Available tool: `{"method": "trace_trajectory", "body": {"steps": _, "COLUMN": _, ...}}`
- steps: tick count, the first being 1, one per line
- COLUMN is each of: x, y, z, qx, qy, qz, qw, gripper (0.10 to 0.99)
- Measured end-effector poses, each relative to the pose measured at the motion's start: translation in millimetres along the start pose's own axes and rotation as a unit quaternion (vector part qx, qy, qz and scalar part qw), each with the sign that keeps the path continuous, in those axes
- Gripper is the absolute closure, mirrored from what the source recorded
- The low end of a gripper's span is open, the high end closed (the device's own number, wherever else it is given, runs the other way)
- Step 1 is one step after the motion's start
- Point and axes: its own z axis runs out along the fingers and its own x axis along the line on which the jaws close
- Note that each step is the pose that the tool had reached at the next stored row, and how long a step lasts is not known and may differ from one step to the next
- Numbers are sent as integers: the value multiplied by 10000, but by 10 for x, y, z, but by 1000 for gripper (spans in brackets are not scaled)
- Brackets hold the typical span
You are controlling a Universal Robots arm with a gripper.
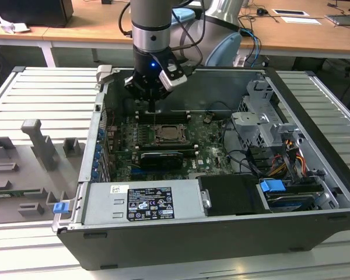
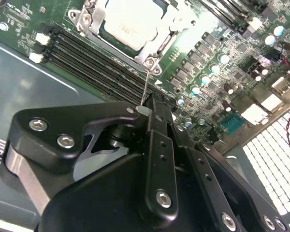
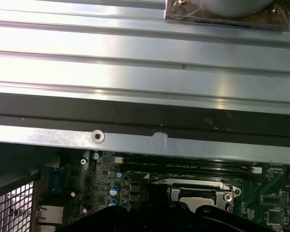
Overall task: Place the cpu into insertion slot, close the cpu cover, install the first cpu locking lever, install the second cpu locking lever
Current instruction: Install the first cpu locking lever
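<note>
The cpu (image 2: 130, 19) lies flat in the insertion slot (image 1: 169, 135) on the green motherboard, its silvery top showing. The cpu cover (image 2: 171, 26) lies down over it as a metal frame around the chip. A thin wire locking lever (image 2: 146, 82) rises from the socket's corner up to my gripper (image 2: 145, 109), whose black fingers are shut on the lever's top end. In the exterior view my gripper (image 1: 154, 106) hangs just behind the socket, with the lever (image 1: 155, 118) as a fine line below it. The first wrist view shows the cpu (image 3: 195, 204) and the cover (image 3: 193, 185).
Long black memory slots (image 2: 87, 55) run beside the socket, under my fingers. The open case holds a power supply (image 1: 143, 201) at the front, a drive cage (image 1: 262, 122) and cables on the exterior view's right. Grey fixtures (image 1: 38, 143) stand on the ribbed table at its left.
</note>
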Motion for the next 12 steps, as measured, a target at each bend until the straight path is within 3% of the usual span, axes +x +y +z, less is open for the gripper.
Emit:
{"method": "trace_trajectory", "body": {"steps": 6, "x": -96, "y": -8, "z": 22, "qx": 0, "qy": 0, "qz": 0, "qw": 10000, "gripper": 980}}
{"method": "trace_trajectory", "body": {"steps": 8, "x": -171, "y": -14, "z": 41, "qx": -1, "qy": -1, "qz": 0, "qw": 10000, "gripper": 980}}
{"method": "trace_trajectory", "body": {"steps": 12, "x": -246, "y": -21, "z": 64, "qx": 0, "qy": 0, "qz": -1, "qw": 10000, "gripper": 980}}
